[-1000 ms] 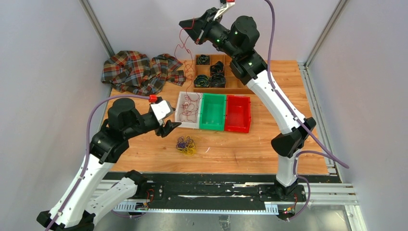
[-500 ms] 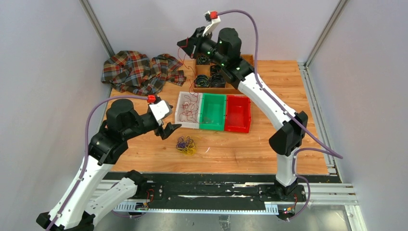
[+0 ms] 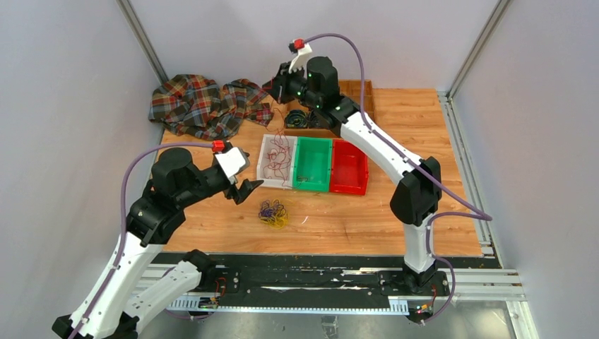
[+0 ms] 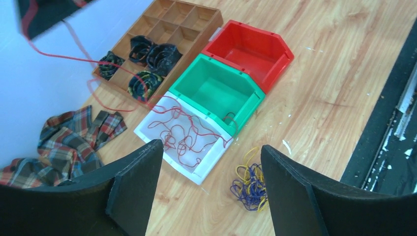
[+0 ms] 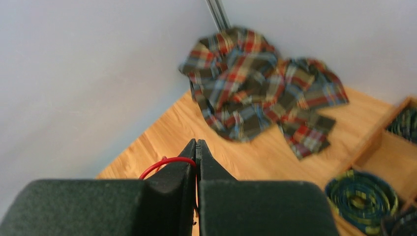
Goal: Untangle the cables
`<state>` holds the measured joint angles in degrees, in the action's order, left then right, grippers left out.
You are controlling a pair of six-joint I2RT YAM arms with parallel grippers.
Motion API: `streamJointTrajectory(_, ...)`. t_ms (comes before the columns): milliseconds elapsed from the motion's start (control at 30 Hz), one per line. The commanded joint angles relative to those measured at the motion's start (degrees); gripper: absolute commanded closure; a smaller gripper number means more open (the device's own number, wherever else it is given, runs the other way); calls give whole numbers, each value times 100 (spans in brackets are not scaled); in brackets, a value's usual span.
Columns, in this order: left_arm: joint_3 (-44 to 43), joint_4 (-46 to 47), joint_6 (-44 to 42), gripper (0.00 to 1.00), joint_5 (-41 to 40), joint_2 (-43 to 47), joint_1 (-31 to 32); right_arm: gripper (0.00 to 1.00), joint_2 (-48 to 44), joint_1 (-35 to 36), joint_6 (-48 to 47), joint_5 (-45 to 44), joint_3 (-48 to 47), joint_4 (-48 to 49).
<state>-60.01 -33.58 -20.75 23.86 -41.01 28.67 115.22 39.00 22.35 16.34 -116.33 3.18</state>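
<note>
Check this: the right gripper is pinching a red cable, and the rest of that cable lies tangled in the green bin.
Wrong bin. The right gripper is shut on the red cable, but its tangle lies in the white bin, not the green bin; the left wrist view shows it.

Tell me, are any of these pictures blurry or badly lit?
Right wrist: the cloth looks soft, out of focus. Left wrist: the green bin is sharp, the near fingers dark. Top external: crisp, evenly lit, only faint shadows.
</note>
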Motion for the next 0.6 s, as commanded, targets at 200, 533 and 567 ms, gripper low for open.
streamJointTrajectory(200, -284, 291, -75, 23, -883, -69, -74, 100, -338, 134, -352, -146, 1916, -63)
streamJointTrajectory(533, -256, 268, -146, 23, -1179, -145, -97, 99, 945, 236, -1109, -697, 1124, -1585)
streamJointTrajectory(567, -230, 273, -151, 23, -1221, -158, -104, 99, 1021, 280, -1269, -847, 1074, -1709)
